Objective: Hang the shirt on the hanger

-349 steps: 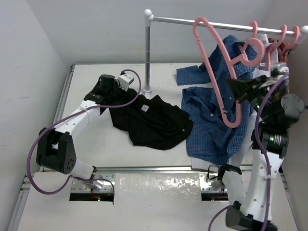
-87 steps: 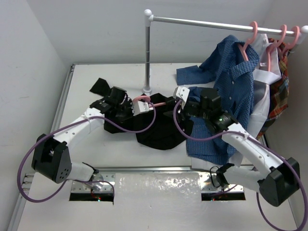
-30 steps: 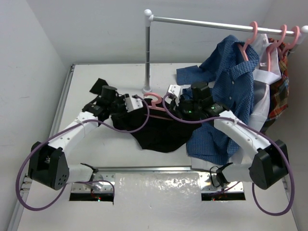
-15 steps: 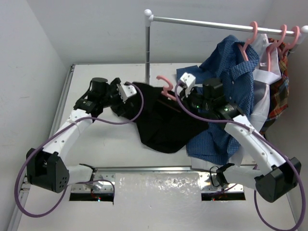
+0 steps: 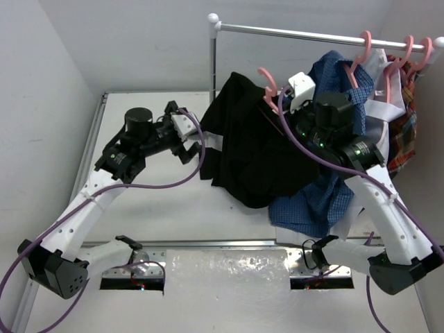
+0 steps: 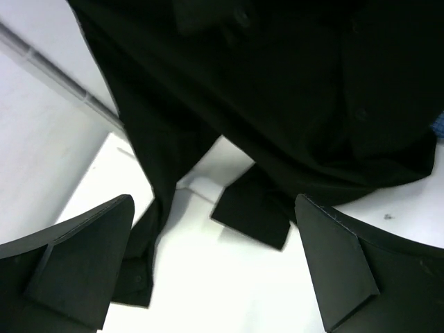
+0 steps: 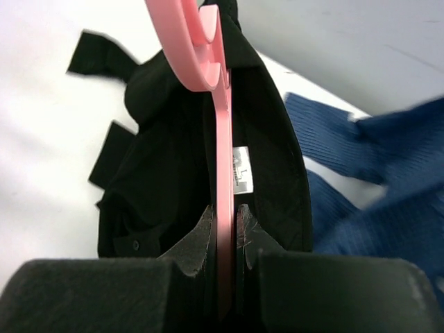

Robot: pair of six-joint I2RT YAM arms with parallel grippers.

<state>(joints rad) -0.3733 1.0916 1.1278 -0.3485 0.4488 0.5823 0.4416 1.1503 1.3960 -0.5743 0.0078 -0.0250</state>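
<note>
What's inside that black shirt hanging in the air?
A pink hanger: its hook sticks out above the neck of the shirt, and the right gripper pinches it beside the white label. The hanger's arms are covered by fabric.

I see a white table (image 5: 159, 215) set in a corner of plain white walls, the left wall (image 5: 41, 83) and the back wall (image 5: 139, 41). At the table's far side a metal pole (image 5: 212, 76) stands upright, carrying a horizontal rail (image 5: 291, 31). The light looks even and soft.
</note>
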